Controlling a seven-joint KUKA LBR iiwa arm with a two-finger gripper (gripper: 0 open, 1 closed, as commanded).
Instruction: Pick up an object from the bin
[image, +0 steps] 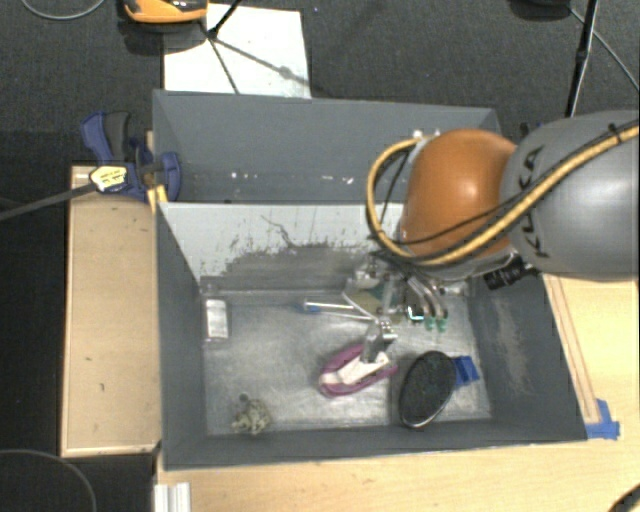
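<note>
My gripper (379, 343) hangs low in the middle right of the bin, its tip just above a purple and white curved thing (353, 373) lying on the floor. Whether it touches that thing I cannot tell. A black oval brush-like thing (426, 388) with a blue piece (466, 371) at its right lies just to the gripper's lower right. A thin pale stick with a blue tip (330, 309) lies to the gripper's left, pointing toward the bin's left side.
A small white block (216, 318) lies by the left wall. A small olive lump (250, 416) sits near the front left corner. The arm and its orange cover hang over the bin's back right part.
</note>
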